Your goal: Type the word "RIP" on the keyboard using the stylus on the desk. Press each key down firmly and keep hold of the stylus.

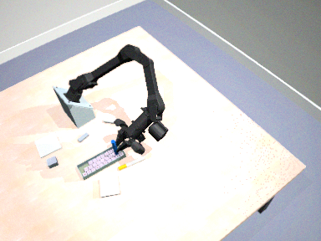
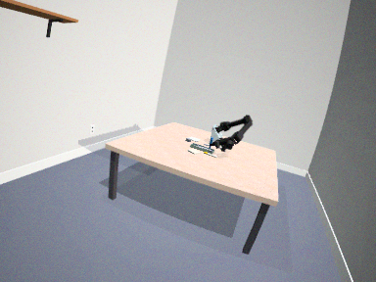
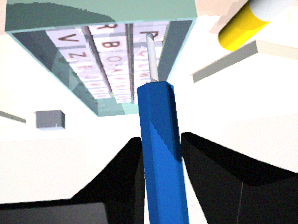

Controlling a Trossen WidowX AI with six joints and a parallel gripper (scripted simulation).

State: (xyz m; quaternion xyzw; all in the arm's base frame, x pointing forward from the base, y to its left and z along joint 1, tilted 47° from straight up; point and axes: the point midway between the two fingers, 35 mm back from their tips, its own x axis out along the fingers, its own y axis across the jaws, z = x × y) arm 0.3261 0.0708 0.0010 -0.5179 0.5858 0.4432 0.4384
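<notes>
Wrist view, upper middle: your gripper (image 1: 119, 147) (image 2: 212, 146) (image 3: 162, 139) clamps one blue stylus (image 1: 114, 146) (image 2: 211, 142) (image 3: 161, 125), its single pale tip forward so it can reach keys, ending over the P key (image 3: 149, 33); contact is unclear. You have one keyboard (image 1: 85, 176) (image 2: 202, 148) (image 3: 105, 12), one yellow-ended pen (image 1: 123, 166) (image 2: 207, 154) (image 3: 243, 27).

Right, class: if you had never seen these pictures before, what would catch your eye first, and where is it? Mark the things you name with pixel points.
The black robot arm (image 1: 151, 79) (image 2: 243, 128) arching over the pale desk (image 1: 234, 167) (image 2: 147, 152) stands out first. Next comes the bright blue stylus (image 1: 114, 146) (image 2: 211, 142) (image 3: 162, 145), held in the arm's jaws above the keyboard (image 1: 84, 177) (image 2: 202, 148) (image 3: 100, 16). A yellow-and-white pen-like thing (image 1: 123, 166) (image 3: 243, 26) lies beside that keyboard.
</notes>
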